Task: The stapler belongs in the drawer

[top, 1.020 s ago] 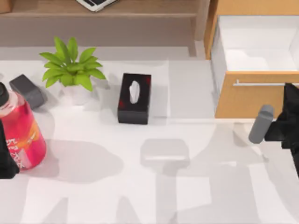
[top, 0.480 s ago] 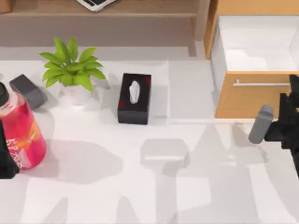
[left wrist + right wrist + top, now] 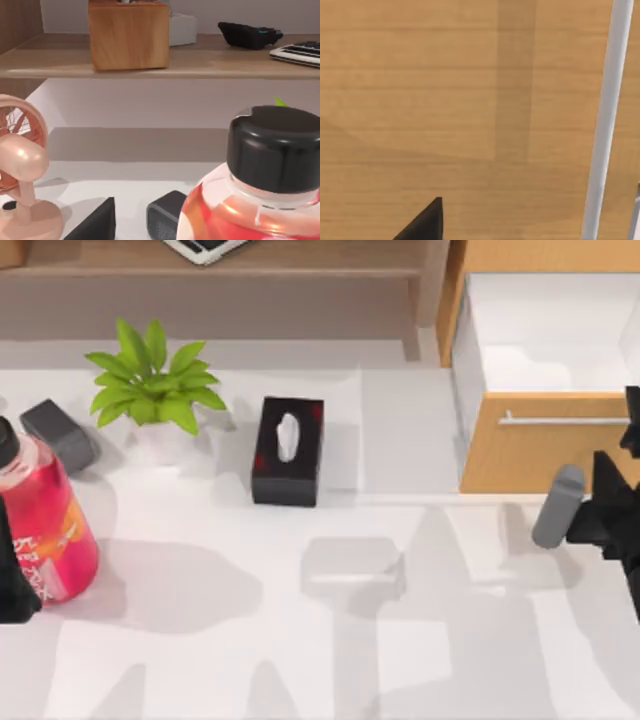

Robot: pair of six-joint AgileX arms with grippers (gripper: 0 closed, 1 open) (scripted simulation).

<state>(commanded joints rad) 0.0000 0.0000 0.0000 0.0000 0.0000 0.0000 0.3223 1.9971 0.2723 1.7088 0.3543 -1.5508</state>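
The speaker [image 3: 58, 433] is a small dark grey block lying at the table's far left, behind the pink bottle; the left wrist view shows the speaker [image 3: 165, 224] low beside the bottle. The drawer [image 3: 540, 445] stands pulled out at the back right, with its white interior in sight and a silver bar handle [image 3: 560, 420] on its wooden front. My right gripper [image 3: 612, 502] hovers open just in front of that drawer front, off the handle [image 3: 604, 125]; one dark fingertip [image 3: 422, 225] shows against the wood. My left gripper [image 3: 12, 585] is parked open at the left edge.
A tall pink bottle [image 3: 45, 520] with a black cap stands right in front of the speaker. A potted green plant [image 3: 152, 390] and a black tissue box [image 3: 288, 450] sit mid-table. A pink fan [image 3: 20, 175] stands at the far left, under a wooden shelf [image 3: 150, 60].
My right gripper has barely moved and is still near the drawer's handle. The drawer, the speaker and the left arm have not moved.
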